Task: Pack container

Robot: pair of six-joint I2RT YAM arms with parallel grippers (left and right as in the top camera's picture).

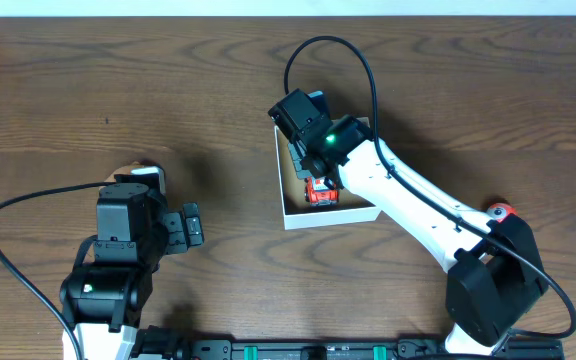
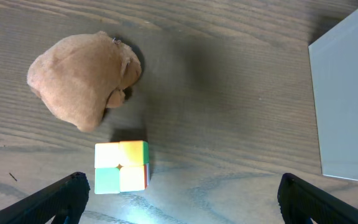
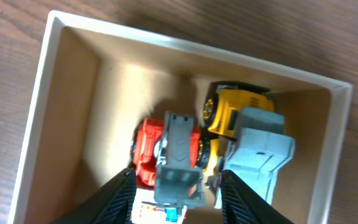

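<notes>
The container (image 1: 328, 217) is a small white-walled box with a tan inside, right of the table's middle; its rim shows in the right wrist view (image 3: 185, 46). Inside lie a red toy truck (image 3: 149, 146) with a grey ladder part, a yellow toy vehicle (image 3: 232, 112) and a grey-blue toy (image 3: 263, 152). The red truck also shows in the overhead view (image 1: 320, 194). My right gripper (image 3: 178, 193) is open inside the container, with a finger on each side of the red truck's grey part. My left gripper (image 2: 179, 199) is open and empty, well above the table at the lower left (image 1: 148, 205).
A tan soft lump (image 2: 82, 78) and a small colour cube (image 2: 121, 167) lie on the wood just ahead of my left gripper. The container's white outer wall (image 2: 347, 99) stands to their right. An orange piece (image 1: 501, 210) shows by the right arm's base.
</notes>
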